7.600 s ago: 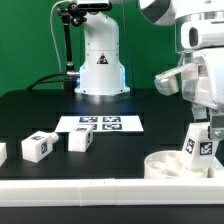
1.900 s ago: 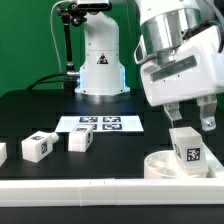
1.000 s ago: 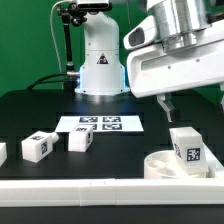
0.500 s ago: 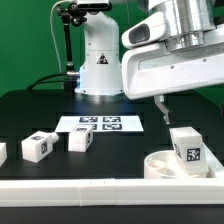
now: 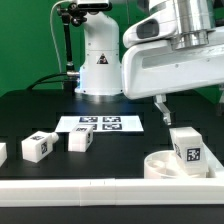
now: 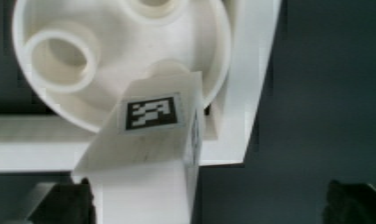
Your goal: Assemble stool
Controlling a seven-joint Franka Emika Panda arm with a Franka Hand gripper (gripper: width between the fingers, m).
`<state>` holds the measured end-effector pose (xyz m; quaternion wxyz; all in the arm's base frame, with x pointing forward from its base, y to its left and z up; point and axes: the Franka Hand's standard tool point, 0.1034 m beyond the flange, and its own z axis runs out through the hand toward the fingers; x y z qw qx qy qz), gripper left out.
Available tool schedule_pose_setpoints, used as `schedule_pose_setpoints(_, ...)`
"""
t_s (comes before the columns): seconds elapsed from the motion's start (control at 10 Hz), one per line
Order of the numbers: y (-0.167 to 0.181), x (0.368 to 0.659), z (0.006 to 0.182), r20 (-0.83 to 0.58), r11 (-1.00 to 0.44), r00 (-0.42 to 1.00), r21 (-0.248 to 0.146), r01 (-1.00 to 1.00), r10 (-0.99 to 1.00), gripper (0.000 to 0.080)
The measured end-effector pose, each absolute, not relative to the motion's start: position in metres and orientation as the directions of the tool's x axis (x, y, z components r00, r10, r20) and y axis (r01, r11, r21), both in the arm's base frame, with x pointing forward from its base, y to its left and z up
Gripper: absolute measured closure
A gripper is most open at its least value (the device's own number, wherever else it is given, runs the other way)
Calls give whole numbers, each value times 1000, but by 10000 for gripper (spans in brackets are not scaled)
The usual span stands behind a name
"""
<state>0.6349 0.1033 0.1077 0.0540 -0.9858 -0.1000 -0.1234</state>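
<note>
Lower right of exterior view: leg [image 5: 186,148] upright on seat [image 5: 158,165]. Hand [image 5: 190,106] above it, spread wide, empty. Leg looks light, stiff, slick plastic; best gripped across flat sides, mid-height.

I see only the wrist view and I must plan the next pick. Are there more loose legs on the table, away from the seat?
Observer: Yes. One leg and a second leg lie apart on the black table, at the exterior view's left. The end of the white rail is cut by the picture's edge.
Operator: What else lies on the table?
Observer: The marker board lies flat, further back than those legs.
Operator: Do the jaws touch the standing leg?
Observer: No. They hang open above the standing leg, which stands on the seat.
</note>
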Motion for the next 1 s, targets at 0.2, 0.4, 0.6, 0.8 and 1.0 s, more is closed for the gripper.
schedule_pose_setpoints(0.2, 102, 634, 106, 251, -908, 880, -8, 419, 403, 150)
schedule_pose_setpoints(0.4, 100, 635, 105, 245, -851, 822, 32, 524, 514, 150)
schedule_pose_setpoints(0.6, 97, 635, 105, 236, -787, 757, 65, 613, 609, 150)
schedule_pose_setpoints(0.8, 95, 635, 106, 202, -666, 639, 111, 738, 742, 150)
schedule_pose_setpoints(1.0, 97, 645, 108, 131, -446, 429, 162, 880, 894, 150)
